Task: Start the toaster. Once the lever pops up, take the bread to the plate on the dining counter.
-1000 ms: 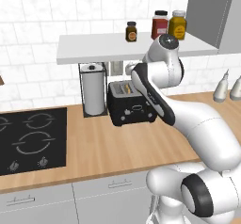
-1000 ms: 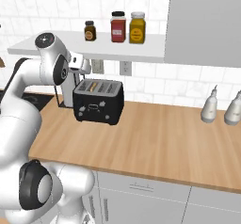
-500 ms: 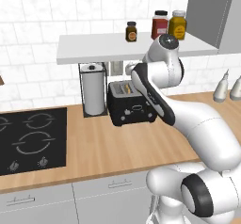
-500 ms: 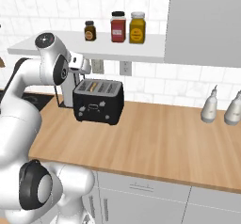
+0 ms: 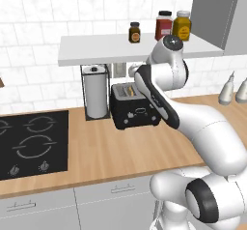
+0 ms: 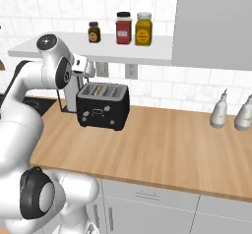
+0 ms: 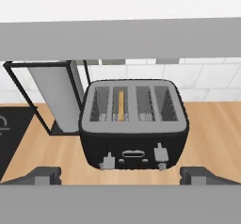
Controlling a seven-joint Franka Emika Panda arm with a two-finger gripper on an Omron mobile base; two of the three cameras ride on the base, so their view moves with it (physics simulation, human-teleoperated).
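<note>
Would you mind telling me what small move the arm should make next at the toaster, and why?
Probably hold the open tool still and wait for the left lever on the toaster front to pop up. The bread already sits in a left-hand slot, the left lever looks down and only the right one up, and the tool hangs above and in front of the toaster, touching nothing.

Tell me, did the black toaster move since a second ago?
No. In the left base view the toaster sits in the same spot beside the paper-towel holder under the shelf, just as before.
</note>
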